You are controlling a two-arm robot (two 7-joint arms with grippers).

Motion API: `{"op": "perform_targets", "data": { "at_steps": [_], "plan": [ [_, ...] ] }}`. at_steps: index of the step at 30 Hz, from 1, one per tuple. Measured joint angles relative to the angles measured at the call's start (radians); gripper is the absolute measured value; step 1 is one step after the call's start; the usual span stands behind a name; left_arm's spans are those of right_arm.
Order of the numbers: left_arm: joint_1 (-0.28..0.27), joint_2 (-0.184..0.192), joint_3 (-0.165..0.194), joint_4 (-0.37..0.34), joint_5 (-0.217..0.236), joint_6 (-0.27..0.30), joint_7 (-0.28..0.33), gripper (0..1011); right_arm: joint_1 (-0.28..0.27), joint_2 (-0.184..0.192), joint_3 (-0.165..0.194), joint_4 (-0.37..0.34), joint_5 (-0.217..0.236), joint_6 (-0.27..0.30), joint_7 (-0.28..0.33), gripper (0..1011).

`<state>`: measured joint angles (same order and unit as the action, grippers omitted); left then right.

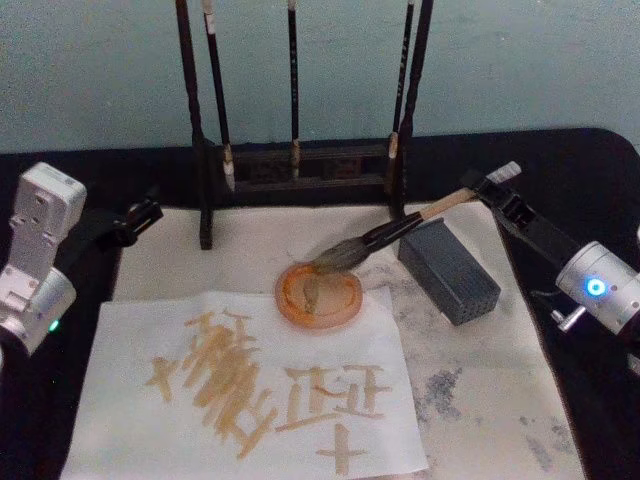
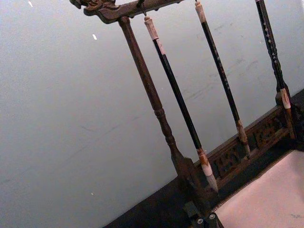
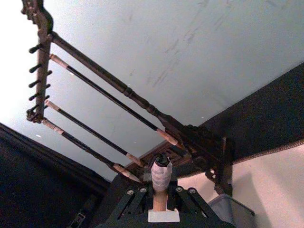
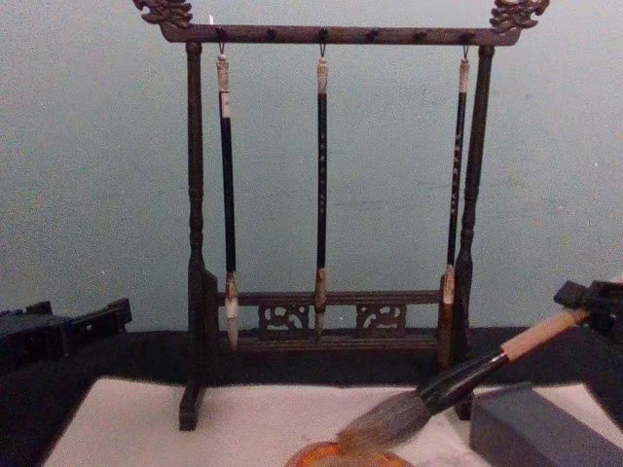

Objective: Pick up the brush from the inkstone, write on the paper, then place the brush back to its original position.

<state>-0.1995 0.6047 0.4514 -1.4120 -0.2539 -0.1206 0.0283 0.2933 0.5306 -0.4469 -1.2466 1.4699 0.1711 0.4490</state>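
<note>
brush (image 1: 385,233) slanting, bristles down-left on inkstone (image 1: 320,296) (handle in right gripper (image 1: 487,187))

Three thin brushes (image 4: 321,175) hang on a dark wooden rack (image 4: 195,243).

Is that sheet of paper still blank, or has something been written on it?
Written on. The paper lies flat and bears several tan brushstroke characters across its middle, while the brush, held by the right gripper, rests its bristles over the orange dish.

The brush (image 1: 385,232) has a bushy hair tip, glossy black neck and pale wooden handle. The paper (image 1: 130,400) looks thin, matt and slightly creased. The rack (image 4: 195,243) is dark carved wood; the felt (image 1: 500,400) looks soft and stained.
</note>
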Motion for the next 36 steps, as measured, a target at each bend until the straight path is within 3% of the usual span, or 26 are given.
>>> {"op": "perform_targets", "data": {
  "at_steps": [19, 36],
  "plan": [
    [0.000, 0.000, 0.000, 0.000, 0.000, 0.000, 0.000, 1002, -0.013, 0.018, -0.033, -0.028, 0.023, 0.006, 0.022, 176],
    [0.000, 0.000, 0.000, 0.000, 0.000, 0.000, 0.000, 1002, 0.004, 0.008, -0.049, 0.046, 0.047, 0.026, 0.018, 176]
  ]
}}
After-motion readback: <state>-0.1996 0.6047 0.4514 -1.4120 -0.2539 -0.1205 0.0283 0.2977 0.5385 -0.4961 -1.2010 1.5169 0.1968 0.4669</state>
